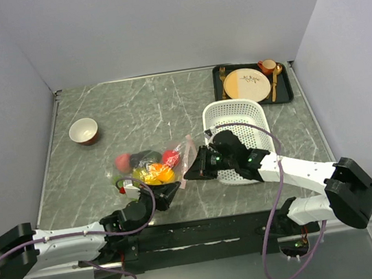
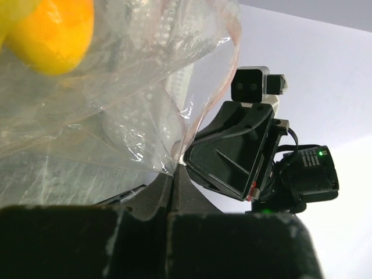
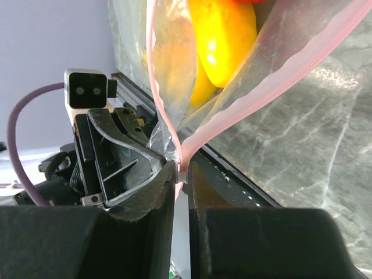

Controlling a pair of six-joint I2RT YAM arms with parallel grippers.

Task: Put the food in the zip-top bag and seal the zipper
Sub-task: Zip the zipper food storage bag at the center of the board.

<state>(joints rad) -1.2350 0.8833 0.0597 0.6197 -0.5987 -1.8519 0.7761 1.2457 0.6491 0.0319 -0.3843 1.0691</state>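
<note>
Closest to the right wrist lens, the right gripper [image 3: 181, 170] is pinching the narrow pale pink zipper strip [image 3: 302, 60] between its black fingers [image 3: 152, 203], which are drawn almost together at the point where the strip's two sides are meeting. Above that point the two sides are spreading apart, so the mouth is gaping. The left gripper [image 2: 174, 177] is likewise clamping a lower corner of the clear crinkly zip-top bag [image 2: 116, 116], facing the right gripper at close range. Through the film an orange toy mango [image 2: 58, 35] is showing. From above, the bag is lying on the grey marble table [image 1: 147, 110] near its front edge, just left of the white perforated basket [image 1: 234, 115], with a red toy tomato [image 1: 170, 158] and a dark green toy avocado [image 1: 143, 158] showing inside.
</note>
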